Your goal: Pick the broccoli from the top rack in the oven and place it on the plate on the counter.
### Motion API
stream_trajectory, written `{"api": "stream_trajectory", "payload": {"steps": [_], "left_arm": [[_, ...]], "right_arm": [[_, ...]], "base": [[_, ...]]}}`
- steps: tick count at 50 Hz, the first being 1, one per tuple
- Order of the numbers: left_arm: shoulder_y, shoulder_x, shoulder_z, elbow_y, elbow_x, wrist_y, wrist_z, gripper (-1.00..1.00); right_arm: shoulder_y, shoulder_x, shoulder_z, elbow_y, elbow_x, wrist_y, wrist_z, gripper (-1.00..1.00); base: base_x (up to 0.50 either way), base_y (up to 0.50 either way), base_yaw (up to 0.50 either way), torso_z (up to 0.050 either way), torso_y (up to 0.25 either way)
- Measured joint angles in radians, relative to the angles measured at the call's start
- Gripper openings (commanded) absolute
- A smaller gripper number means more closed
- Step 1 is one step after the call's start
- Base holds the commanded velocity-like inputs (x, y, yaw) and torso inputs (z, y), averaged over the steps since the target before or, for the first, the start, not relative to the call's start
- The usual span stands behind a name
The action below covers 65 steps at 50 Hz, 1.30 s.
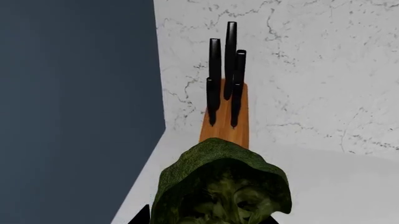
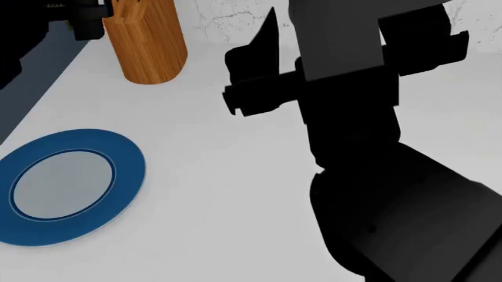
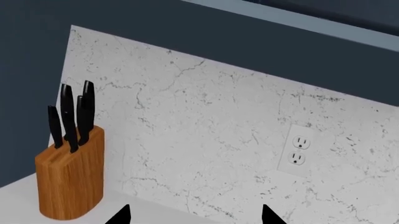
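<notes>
While the left end effector (image 1: 212, 219) clamps the broccoli (image 1: 221, 186), the plate (image 2: 126, 176) lies lower left on the table (image 2: 227, 194); right end effector (image 3: 194, 217) fingers apart.

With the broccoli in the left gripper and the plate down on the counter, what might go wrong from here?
1. The broccoli covers the lower middle of the left wrist view and hides the fingers, so the grip cannot be checked; it may slip in transit.
2. That wrist faces the knife block, not the plate, so release could miss the plate.
3. A dark arm blocks much of the head view over the counter.
</notes>
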Motion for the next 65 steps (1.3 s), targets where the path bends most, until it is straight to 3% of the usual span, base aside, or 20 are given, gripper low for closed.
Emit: {"api": "stream_trajectory", "payload": {"steps": [31, 53, 65], "left_arm": [[0.136, -0.085, -0.063, 0.26, -0.11, -0.07, -0.171, -1.0], [0.295, -0.183, -0.128, 0.651, -0.291, -0.171, -0.467, -1.0], [0.373, -0.206, -0.118, 0.725, -0.292, -0.166, -0.481, -1.0]], "right_arm": [[0.011, -0.011, -0.014, 0.02, 0.007, 0.019, 0.025, 1.0], [-0.027, 0.011, -0.003, 0.0, 0.019, 0.003, 0.033, 1.0], [-0.037, 0.017, -0.007, 0.003, 0.015, -0.012, 0.028, 1.0]], "base": [[0.0, 0.0, 0.0, 0.0, 0.0], [0.0, 0.0, 0.0, 0.0, 0.0], [0.0, 0.0, 0.0, 0.0, 0.001]]}}
